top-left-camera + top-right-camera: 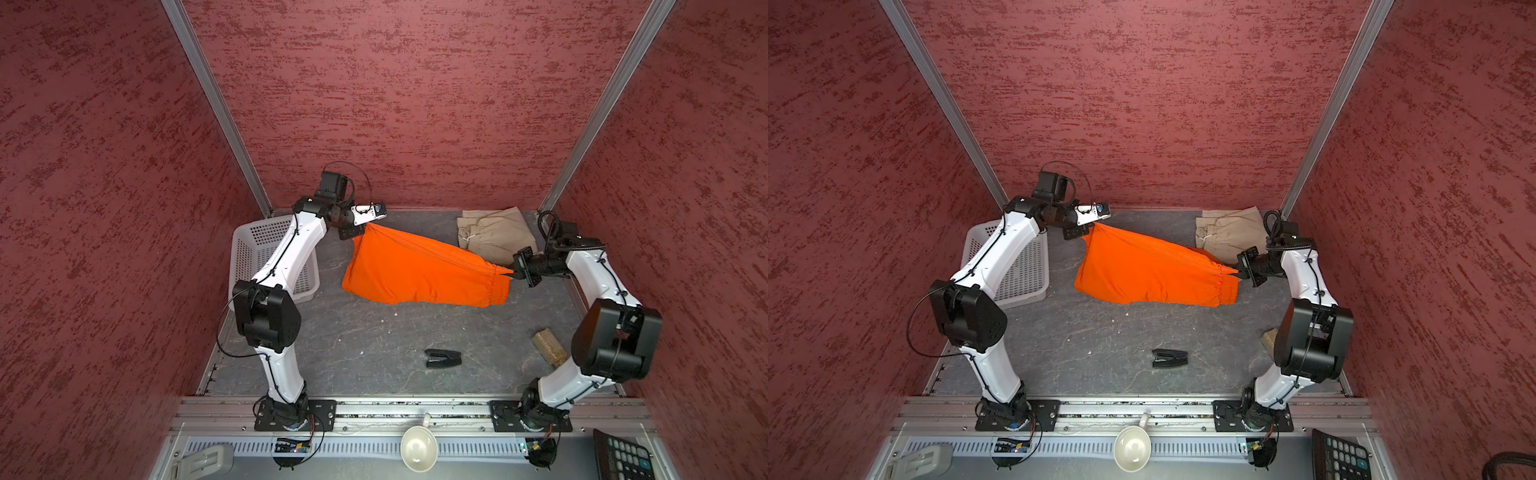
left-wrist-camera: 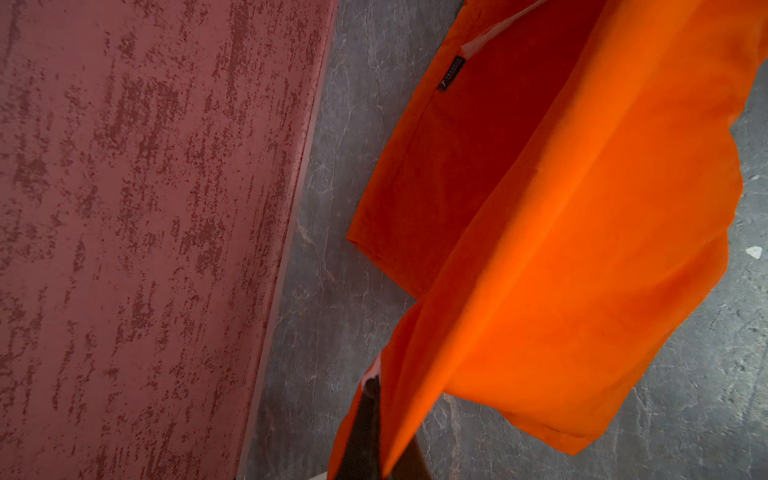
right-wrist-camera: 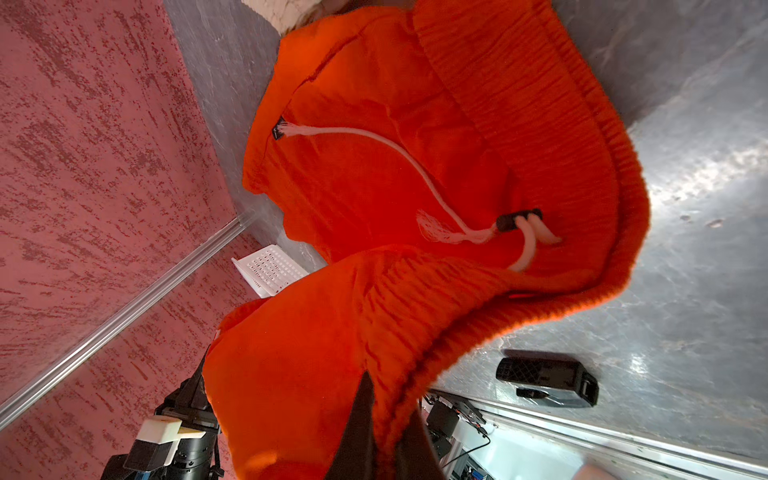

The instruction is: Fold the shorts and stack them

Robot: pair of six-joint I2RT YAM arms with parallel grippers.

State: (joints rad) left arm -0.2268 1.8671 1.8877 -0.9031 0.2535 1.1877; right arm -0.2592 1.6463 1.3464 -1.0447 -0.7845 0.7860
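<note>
1. The table (image 1: 353, 340) is walled on three sides; its near half lies open but for a small black part (image 1: 443, 358) and a small brown block.
2. The orange shorts (image 1: 419, 270) hang stretched between both arms over mid-table; the beige shorts (image 1: 498, 237) lie folded in the far right corner.
3. The left gripper (image 1: 362, 227) pinches tight a leg-end corner, the right gripper (image 1: 511, 274) the waistband.
4. Cloth hides most of both fingertips in the wrist views.
</note>
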